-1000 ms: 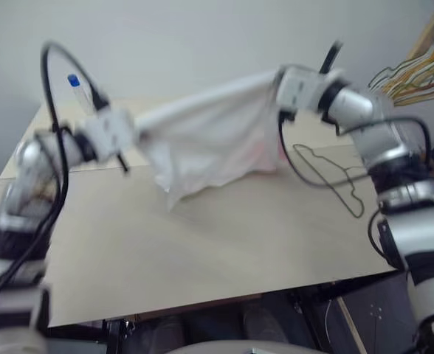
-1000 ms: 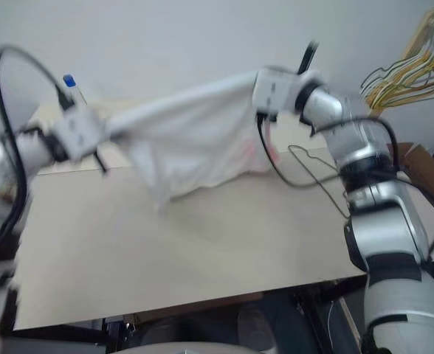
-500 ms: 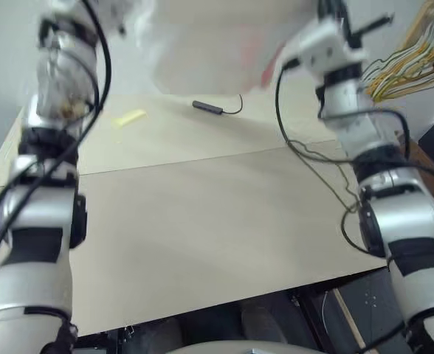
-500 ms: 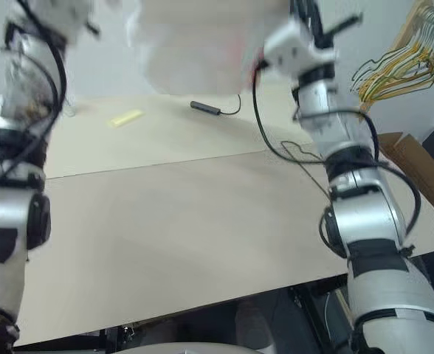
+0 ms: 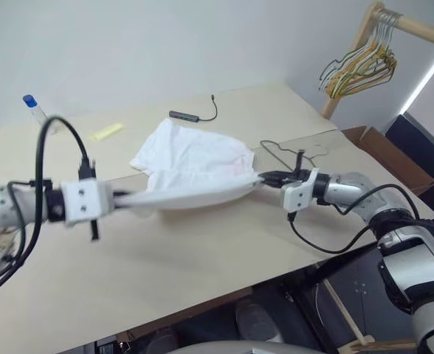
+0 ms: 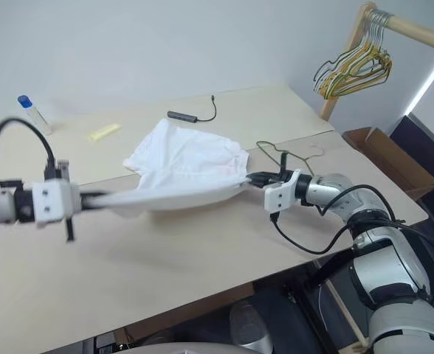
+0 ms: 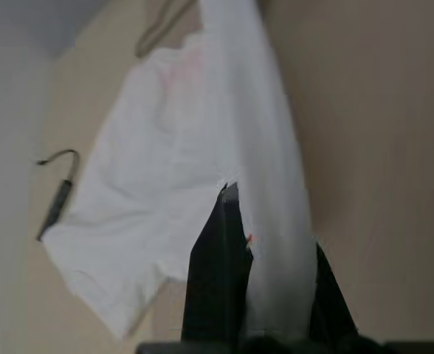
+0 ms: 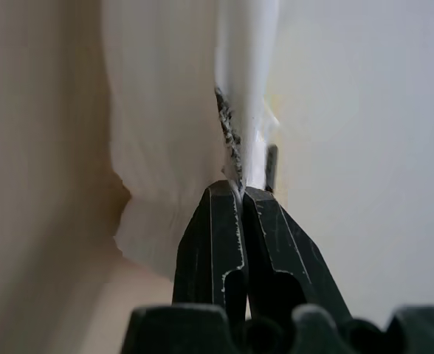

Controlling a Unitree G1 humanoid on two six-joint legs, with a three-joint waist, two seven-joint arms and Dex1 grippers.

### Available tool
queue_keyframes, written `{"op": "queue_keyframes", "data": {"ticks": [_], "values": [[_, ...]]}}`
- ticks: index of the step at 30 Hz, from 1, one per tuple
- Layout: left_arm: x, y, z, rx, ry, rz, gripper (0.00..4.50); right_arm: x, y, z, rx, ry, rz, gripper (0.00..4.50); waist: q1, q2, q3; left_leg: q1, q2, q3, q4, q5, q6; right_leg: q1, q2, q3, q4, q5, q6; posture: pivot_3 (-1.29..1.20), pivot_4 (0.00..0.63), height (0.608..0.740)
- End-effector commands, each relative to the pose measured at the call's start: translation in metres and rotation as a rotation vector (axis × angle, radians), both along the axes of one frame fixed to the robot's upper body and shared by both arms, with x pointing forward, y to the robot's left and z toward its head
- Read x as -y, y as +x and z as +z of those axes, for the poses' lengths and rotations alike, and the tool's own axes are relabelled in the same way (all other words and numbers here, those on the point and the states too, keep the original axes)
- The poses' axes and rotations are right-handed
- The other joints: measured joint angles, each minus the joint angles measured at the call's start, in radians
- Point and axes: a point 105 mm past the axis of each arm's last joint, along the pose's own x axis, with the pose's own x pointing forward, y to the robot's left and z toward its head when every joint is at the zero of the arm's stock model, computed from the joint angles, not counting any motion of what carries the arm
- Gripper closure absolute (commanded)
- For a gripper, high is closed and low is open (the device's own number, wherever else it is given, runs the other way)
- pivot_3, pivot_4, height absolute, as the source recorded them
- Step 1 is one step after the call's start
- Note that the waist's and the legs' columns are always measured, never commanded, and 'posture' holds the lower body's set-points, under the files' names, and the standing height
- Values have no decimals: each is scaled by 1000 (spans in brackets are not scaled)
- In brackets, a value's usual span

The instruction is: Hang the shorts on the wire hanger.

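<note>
While both end effectors — left (image 5: 121,198), right (image 5: 265,178) — clamp the shorts (image 5: 195,166), fabric hides the wire hanger (image 5: 294,153) partly.

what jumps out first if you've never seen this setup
The white shorts, stretched low over the middle of the table between the left gripper and the right gripper, the left pinching a leg hem and the right an end of the waistband. Next, the wire hanger lying flat just beyond the right gripper, and the bunch of hangers on the wooden rack at far right.

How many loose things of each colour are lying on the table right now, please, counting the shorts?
White: 1, the shorts
Dark: 2, the wire hanger and a small cabled adapter
Yellow: 1, a flat strip
Clear with blue cap: 1, a tube
Total: 5
</note>
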Motion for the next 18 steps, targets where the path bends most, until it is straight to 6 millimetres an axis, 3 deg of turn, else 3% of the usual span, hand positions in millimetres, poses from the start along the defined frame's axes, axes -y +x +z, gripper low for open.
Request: {"op": "queue_keyframes", "data": {"ticks": [1, 4, 8, 12, 17, 18], "values": [[-6, -21, 8, -67, 97, -72, 4454, 26, 8, -6, 54, -133, -74, 4500, 18, 0, 0, 3, 0, -1, 0, 0, 0, 4, 1, -1, 0, -1, -1, -75, 0, 740], [2, -40, -2, -139, 106, -128, 4454, 32, 10, -8, 116, -180, -85, 4500, 41, 0, 0, 3, 1, -2, -1, 0, -1, 3, 1, -1, 1, -2, -3, -79, 0, 740], [34, -69, -13, -237, 18, -214, 4454, 42, 8, -5, 171, -176, -96, 4500, 68, 1, -1, -15, 0, -1, 0, -2, -3, -16, 1, 1, 4, -2, -2, -94, 0, 740], [54, -86, -21, -298, -24, -271, 4454, 49, -16, -5, 104, -107, -42, 4500, 94, 0, -1, -22, -1, -2, 1, -2, -3, -22, 1, 1, 4, -1, -2, -118, 0, 740], [55, -81, -26, -284, -4, -271, 4454, 55, -56, -13, 10, -96, 42, 4500, 99, 1, -1, -13, -1, -2, 1, -2, -2, -11, 1, 1, 3, -2, -2, -134, 0, 740], [55, -80, -27, -283, 0, -272, 4486, 55, -65, -15, -18, -87, 54, 4226, 99, 1, -1, -11, -1, -1, 1, -2, -2, -9, 1, 1, 2, -2, -2, -134, 0, 740]]}}
